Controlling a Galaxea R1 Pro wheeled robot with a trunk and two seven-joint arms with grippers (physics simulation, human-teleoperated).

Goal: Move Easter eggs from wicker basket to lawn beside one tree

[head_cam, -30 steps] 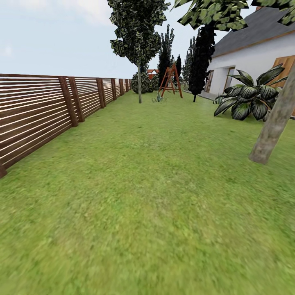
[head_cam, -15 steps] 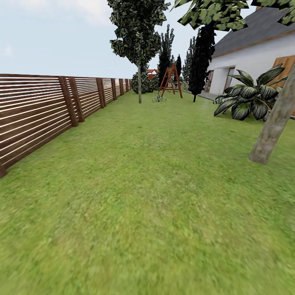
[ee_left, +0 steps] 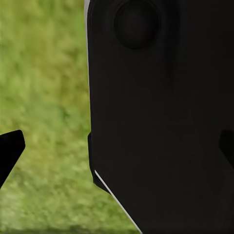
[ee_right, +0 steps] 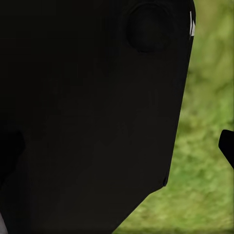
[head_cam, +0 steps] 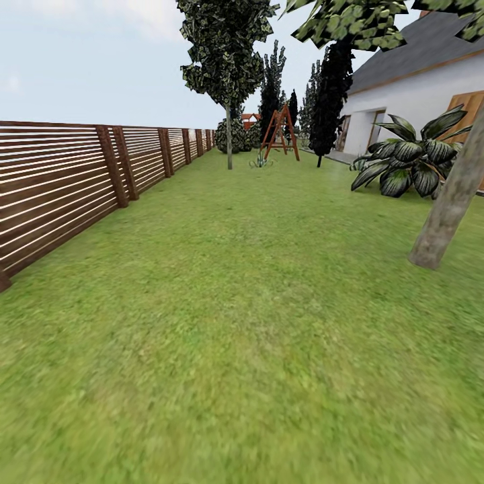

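The lawn (head_cam: 242, 323) stretches ahead as wide green grass in the head view. A tree (head_cam: 447, 208) with a thick, leaning, mottled grey-brown trunk stands at the right edge. The wicker basket and the Easter eggs are out of view. In the left wrist view my left gripper (ee_left: 117, 151) has its dark fingertips (ee_left: 10, 148) far apart, with a black part of the robot's body and grass behind them. My right gripper (ee_right: 117, 146) stands the same way, one fingertip (ee_right: 227, 146) over grass. Neither holds anything.
A brown slat fence (head_cam: 67, 181) runs along the left side. A white house (head_cam: 417, 94) and a broad-leaved plant (head_cam: 410, 161) stand at the right. Far ahead are a slim leafy tree (head_cam: 228, 141), dark cone-shaped trees (head_cam: 333, 87) and a red swing frame (head_cam: 280, 131).
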